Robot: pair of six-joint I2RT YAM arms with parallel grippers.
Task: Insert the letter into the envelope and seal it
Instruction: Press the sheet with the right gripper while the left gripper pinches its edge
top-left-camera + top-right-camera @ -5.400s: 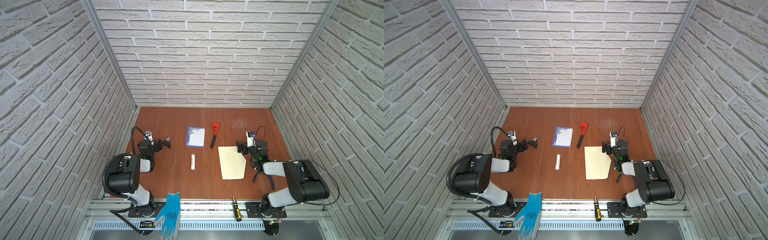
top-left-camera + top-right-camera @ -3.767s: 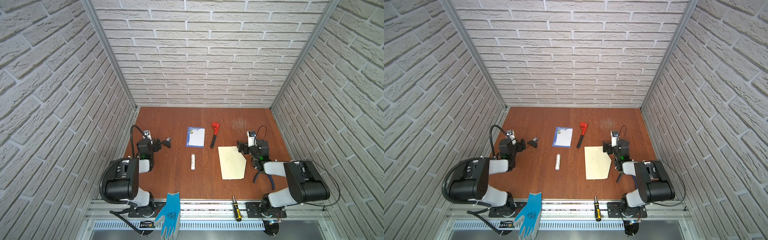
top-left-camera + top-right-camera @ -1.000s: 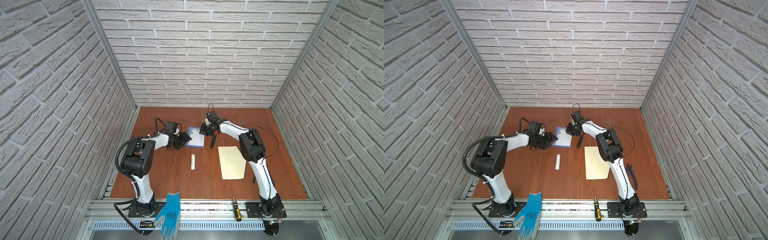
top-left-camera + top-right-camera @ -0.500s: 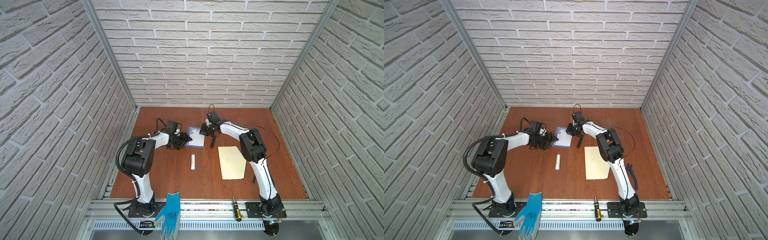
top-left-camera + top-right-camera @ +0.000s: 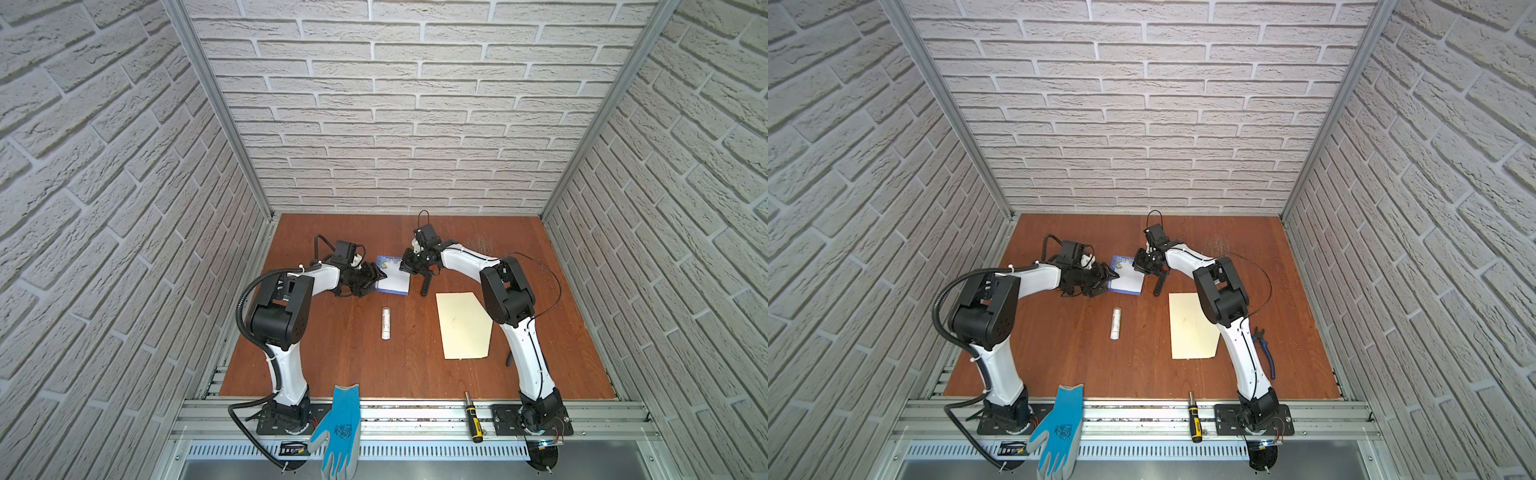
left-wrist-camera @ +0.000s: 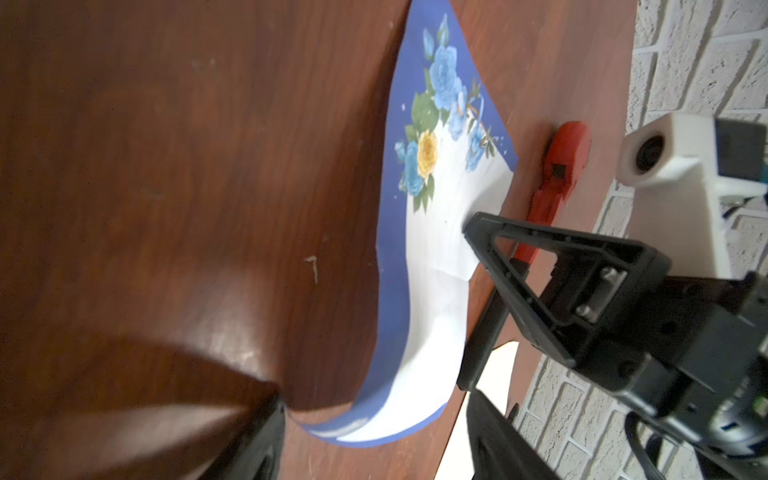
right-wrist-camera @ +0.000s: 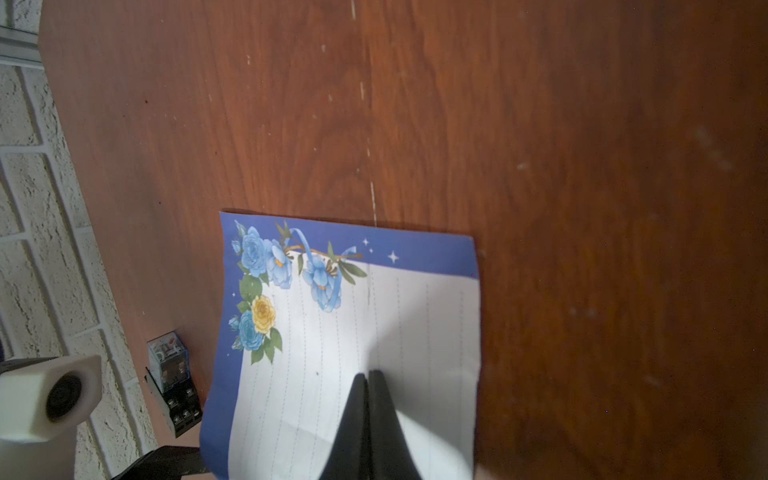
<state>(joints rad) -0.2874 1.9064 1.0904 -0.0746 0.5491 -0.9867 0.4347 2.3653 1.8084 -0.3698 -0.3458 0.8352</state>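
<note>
1. The right gripper (image 7: 368,376) is clenched, its two black fingers pressed flat against each other. Their tips rest on the lined face of the letter (image 7: 332,332), with no paper between them.
2. The left gripper (image 6: 376,399) is released, its jaws spread wide. The near end of the letter bows up off the wood in the gap between them, and nothing is clamped.
3. In both top views the two grippers meet over the sheet: the left one (image 5: 376,276) at its left edge, the right one (image 5: 409,266) at its far right corner.
4. The letter (image 5: 395,282) lies printed side up on the table (image 5: 332,353), toward the back and near the middle. Its blue border and flower cluster are at the far left corner.
5. Just right of the letter is a tool (image 6: 565,153) with a red head and a black handle.
6. A small clear relay block (image 7: 170,365) sits on the wood by the sheet's flowered side.
7. The envelope (image 5: 463,324) lies flat, well apart from the letter, to the right and nearer the front. The right arm's elbow covers part of it.
8. A white glue stick (image 5: 386,323) lies between the letter and the front edge, left of the envelope.
9. Blue-handled pliers (image 5: 1264,349) lie right of the envelope.
10. On the front rail lie a blue glove (image 5: 338,428) and a screwdriver (image 5: 473,417).
</note>
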